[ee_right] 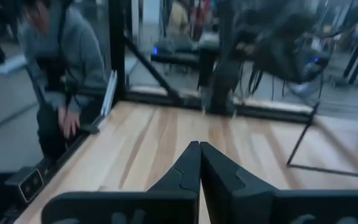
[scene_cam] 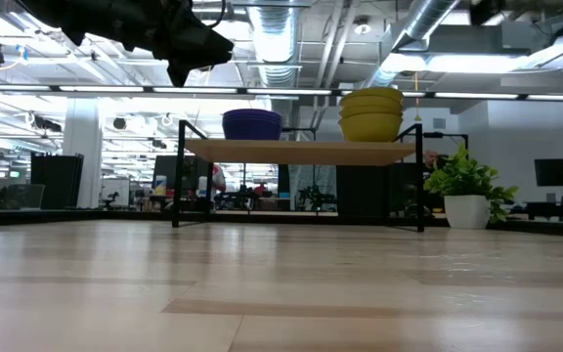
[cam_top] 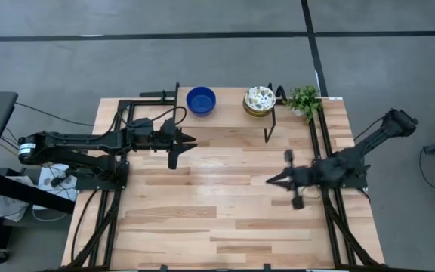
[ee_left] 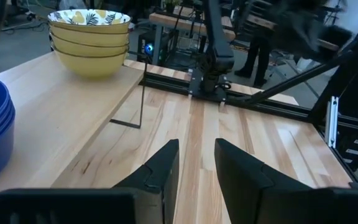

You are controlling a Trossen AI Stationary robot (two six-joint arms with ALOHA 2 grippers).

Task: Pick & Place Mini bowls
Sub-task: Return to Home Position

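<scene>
Blue bowls (cam_top: 201, 100) near shelf (scene_cam: 301, 149) end, left end effector (cam_top: 193, 140) released nearby, right end effector (cam_top: 269, 181) clenched, well apart

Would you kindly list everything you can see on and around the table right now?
Blue mini bowls: one stack, cobalt blue, on the shelf.
Patterned mini bowls: one stack, yellow outside, leaf-printed cream inside, on the shelf beside the blue stack.
Shelf: one, wood top, black wire legs, at the table's far edge.
Plant: one, green, white pot, on the table beside the shelf.
Table: one, light wood.
People: at least two, one in a grey top, beyond the table.
Left claw: one, dark, open and empty, above the table near the shelf.
Right claw: one, dark, shut and empty, over the table's right side.
</scene>
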